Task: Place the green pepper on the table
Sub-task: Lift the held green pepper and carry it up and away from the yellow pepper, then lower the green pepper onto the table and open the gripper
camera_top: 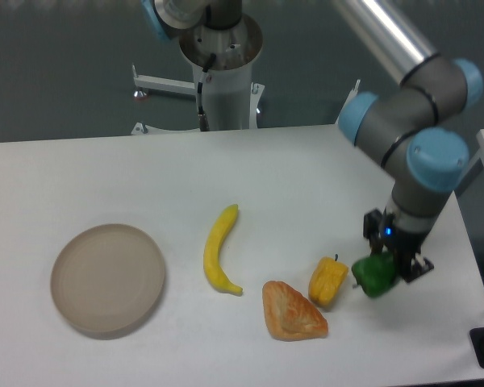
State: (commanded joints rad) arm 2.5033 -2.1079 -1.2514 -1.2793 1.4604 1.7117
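Note:
A glossy dark-green pepper [374, 275] hangs in my gripper [387, 270], which is shut on it well above the white table [306, 177] at the right. The fingers are mostly hidden behind the pepper and the wrist. The pepper sits close to the right of the yellow pepper [327, 280], but well above it.
A yellow banana [218, 250] lies at the table's centre. An orange pastry-like piece [290, 311] rests in front of the yellow pepper. A round beige plate [107, 278] stands at the left. The table's right edge lies close beyond the arm.

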